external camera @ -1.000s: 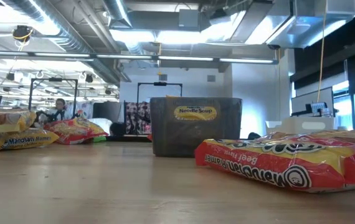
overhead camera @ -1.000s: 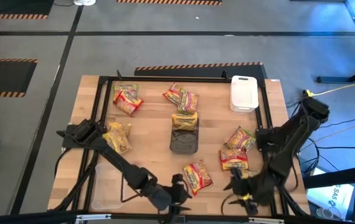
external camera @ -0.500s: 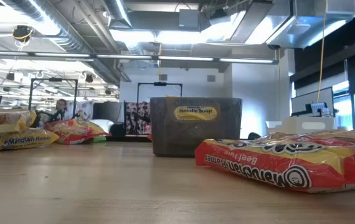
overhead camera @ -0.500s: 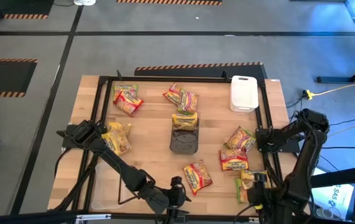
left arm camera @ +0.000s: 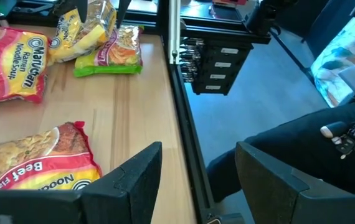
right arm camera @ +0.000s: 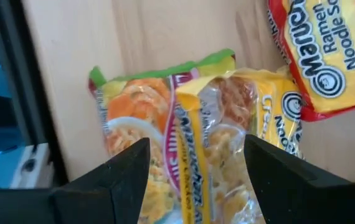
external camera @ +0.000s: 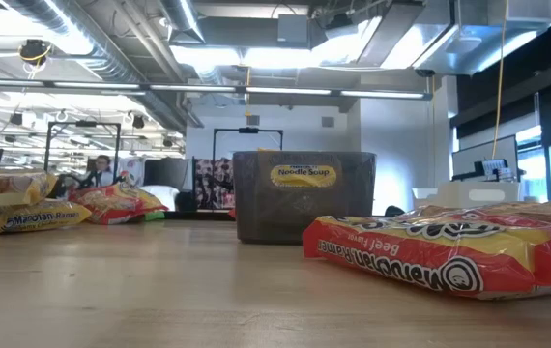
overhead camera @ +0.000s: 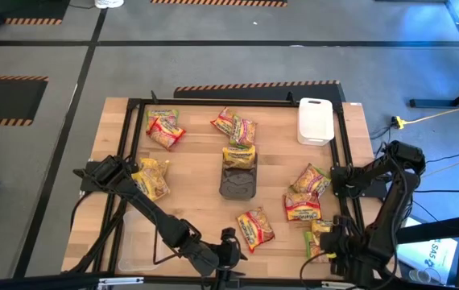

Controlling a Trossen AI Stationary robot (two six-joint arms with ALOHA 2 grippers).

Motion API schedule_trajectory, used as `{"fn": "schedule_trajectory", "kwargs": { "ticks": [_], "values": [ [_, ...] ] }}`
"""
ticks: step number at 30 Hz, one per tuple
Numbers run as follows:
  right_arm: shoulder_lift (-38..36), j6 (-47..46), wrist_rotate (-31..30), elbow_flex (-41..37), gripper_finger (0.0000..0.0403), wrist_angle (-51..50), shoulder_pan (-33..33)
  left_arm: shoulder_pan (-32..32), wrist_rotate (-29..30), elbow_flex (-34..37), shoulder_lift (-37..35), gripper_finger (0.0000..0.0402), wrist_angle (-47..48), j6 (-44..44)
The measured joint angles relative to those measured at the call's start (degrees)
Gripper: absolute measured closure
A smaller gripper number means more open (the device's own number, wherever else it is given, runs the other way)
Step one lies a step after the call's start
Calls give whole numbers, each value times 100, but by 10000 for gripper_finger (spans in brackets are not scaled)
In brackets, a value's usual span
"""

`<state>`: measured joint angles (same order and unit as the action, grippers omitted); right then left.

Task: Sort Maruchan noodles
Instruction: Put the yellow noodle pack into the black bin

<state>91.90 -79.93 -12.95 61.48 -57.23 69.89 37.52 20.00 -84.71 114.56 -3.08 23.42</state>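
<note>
Noodle packets lie scattered over the wooden table (overhead camera: pixel 197 173): a green-and-red pair (overhead camera: pixel 163 127) at the far left, a yellow one (overhead camera: pixel 151 177) on the left side, a red beef packet (overhead camera: pixel 254 227) near the front, and one yellow packet (overhead camera: pixel 239 156) propped at the dark tray (overhead camera: pixel 237 185). None of them has shifted over the last second. The right arm has: it has swung back from the front edge towards the right corner, and the right gripper (overhead camera: pixel 332 242) now hangs over a yellow packet (right arm camera: pixel 227 143) lying partly on a green one (right arm camera: pixel 131 124), jaws spread, holding nothing. The left gripper (overhead camera: pixel 228 251) stays at the front edge by the beef packet, fingers (left arm camera: pixel 131 177) apart and empty. A white tray (overhead camera: pixel 315 120) sits at the far right.
</note>
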Motion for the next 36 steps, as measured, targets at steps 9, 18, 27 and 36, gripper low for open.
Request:
{"fn": "schedule_trajectory", "kwargs": {
  "ticks": [9, 18, 27, 36],
  "values": [
    [110, 225, -192, -320, 166, 223, -2, -18, 418, 0, 0, 204, 3, -4],
    [565, 497, -200, -299, 177, 177, -4, -110, 458, 0, 0, 204, 3, -4],
    [643, 559, -209, -139, 302, -196, -4, -129, 460, 0, 0, 204, 3, -4],
    [636, 671, -151, 258, 338, -479, -15, -140, 460, 0, 0, 204, 3, -4]
  ]
}}
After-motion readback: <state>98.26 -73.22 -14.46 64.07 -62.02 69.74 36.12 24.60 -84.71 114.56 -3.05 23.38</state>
